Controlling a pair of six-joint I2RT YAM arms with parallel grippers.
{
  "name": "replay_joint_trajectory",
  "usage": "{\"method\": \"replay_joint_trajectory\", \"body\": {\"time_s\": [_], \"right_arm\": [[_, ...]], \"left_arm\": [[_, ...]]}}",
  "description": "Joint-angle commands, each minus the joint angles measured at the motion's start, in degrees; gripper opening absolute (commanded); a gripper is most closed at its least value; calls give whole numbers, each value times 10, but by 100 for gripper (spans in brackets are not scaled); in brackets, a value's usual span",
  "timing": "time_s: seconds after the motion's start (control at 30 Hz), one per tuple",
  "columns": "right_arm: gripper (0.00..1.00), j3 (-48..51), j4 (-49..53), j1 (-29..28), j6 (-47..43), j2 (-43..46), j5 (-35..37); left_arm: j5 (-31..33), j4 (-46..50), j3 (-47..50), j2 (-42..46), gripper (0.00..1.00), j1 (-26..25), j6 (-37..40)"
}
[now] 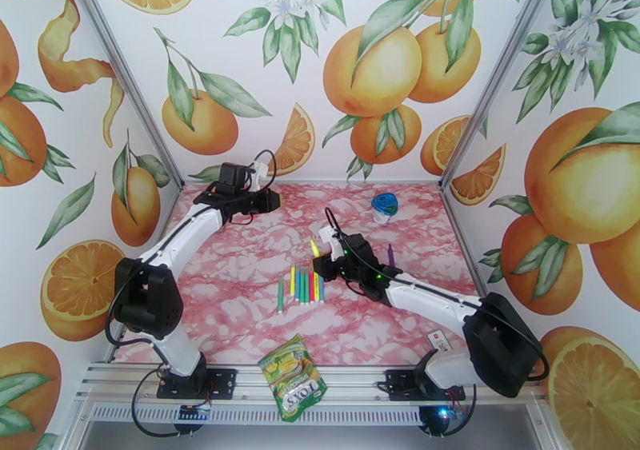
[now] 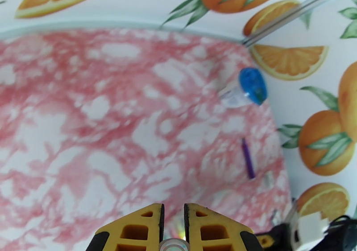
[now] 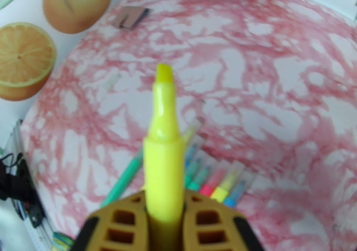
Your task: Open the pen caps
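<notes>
the right gripper (image 3: 164, 200) clamps a yellow pen (image 3: 164, 158), its tip bare, just beside a row of pens (image 1: 306, 288) at mid-table, their caps too small to judge. the left gripper (image 2: 174, 209) is slightly open, a small clear pen cap held in it. a blue-lidded container (image 1: 385, 206) lies tipped far right, contents unclear.

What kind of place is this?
Probably a robot test booth, not a home: a left arm and right arm bolted to a small table, shut in by orange-print walls.
</notes>
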State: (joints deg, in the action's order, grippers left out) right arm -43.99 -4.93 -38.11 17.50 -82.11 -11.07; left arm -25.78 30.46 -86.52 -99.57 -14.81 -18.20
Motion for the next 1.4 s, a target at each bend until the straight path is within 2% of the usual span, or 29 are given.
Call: {"method": "replay_joint_trajectory", "body": {"time_s": [0.0, 0.13, 0.33, 0.5, 0.67, 0.97, 1.37], "right_arm": [[3, -20, 34, 15, -5, 6, 55], [3, -28, 63, 43, 13, 5, 101], [3, -34, 103, 98, 37, 0, 131], [3, -70, 178, 104, 16, -24, 225], [3, -98, 226, 113, 9, -56, 269], [3, -123, 267, 135, 3, -93, 303], [5, -151, 314, 166, -1, -141, 321]], "left_arm": [[60, 84, 6, 25, 0, 1, 66], [91, 121, 30, 29, 0, 1, 93], [136, 142, 69, 30, 0, -2, 100], [164, 162, 82, 18, 0, -4, 105], [205, 182, 88, 7, 0, -9, 112], [244, 192, 101, -8, 0, -11, 116], [261, 191, 112, -37, 0, -14, 118]]}}
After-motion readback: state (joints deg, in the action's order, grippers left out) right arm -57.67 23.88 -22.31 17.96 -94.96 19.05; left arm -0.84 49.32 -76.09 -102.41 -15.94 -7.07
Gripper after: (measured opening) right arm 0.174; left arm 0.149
